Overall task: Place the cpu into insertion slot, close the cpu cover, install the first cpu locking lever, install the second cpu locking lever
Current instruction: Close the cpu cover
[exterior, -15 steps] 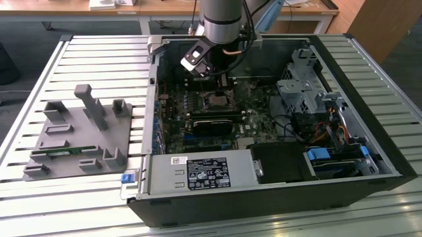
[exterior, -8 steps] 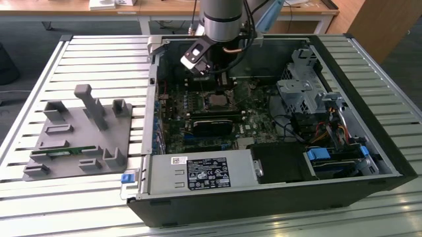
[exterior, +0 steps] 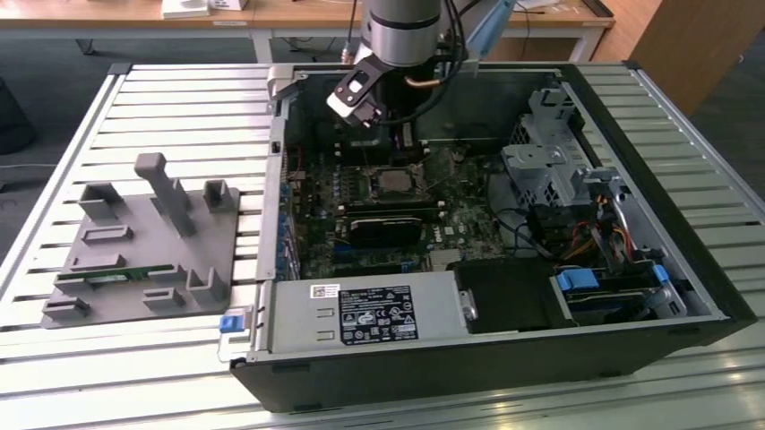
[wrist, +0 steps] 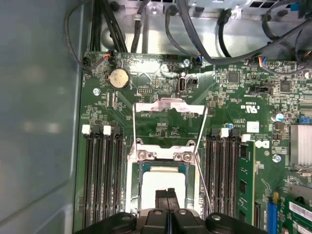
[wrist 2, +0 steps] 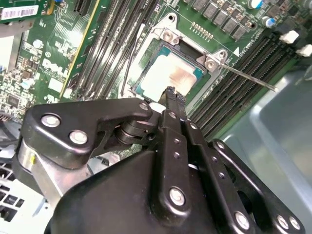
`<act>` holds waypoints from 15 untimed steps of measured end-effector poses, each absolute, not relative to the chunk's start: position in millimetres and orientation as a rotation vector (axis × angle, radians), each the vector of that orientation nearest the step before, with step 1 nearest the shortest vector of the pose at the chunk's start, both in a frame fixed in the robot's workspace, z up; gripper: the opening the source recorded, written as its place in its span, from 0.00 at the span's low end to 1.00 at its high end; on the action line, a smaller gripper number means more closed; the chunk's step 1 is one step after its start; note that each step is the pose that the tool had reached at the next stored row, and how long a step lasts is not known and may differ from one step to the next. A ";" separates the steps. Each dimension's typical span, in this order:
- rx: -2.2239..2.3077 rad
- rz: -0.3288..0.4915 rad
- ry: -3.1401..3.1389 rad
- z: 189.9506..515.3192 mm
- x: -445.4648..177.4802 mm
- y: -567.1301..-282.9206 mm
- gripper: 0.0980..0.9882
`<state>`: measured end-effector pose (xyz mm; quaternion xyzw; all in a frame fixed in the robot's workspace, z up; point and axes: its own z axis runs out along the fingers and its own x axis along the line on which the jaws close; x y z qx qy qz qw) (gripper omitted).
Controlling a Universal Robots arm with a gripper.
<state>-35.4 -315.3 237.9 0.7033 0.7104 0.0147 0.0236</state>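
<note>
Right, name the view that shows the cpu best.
The second wrist view: the cpu lies close, its silvery top mostly unobstructed. In the first wrist view the gripper covers part of it; the exterior view shows it from afar.

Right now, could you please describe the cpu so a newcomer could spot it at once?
Look inside the open computer case, at the green motherboard. Between two banks of long black memory slots, the cpu sits at the tip of the gripper. It is the only small silvery square there.
</note>
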 end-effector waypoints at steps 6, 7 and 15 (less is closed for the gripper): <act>2.179 0.045 2.201 248.0 -35.2 -315.3 0.01; 2.179 0.045 2.202 249.3 -35.2 -315.3 0.01; 2.180 0.044 2.202 262.4 -35.2 -315.3 0.01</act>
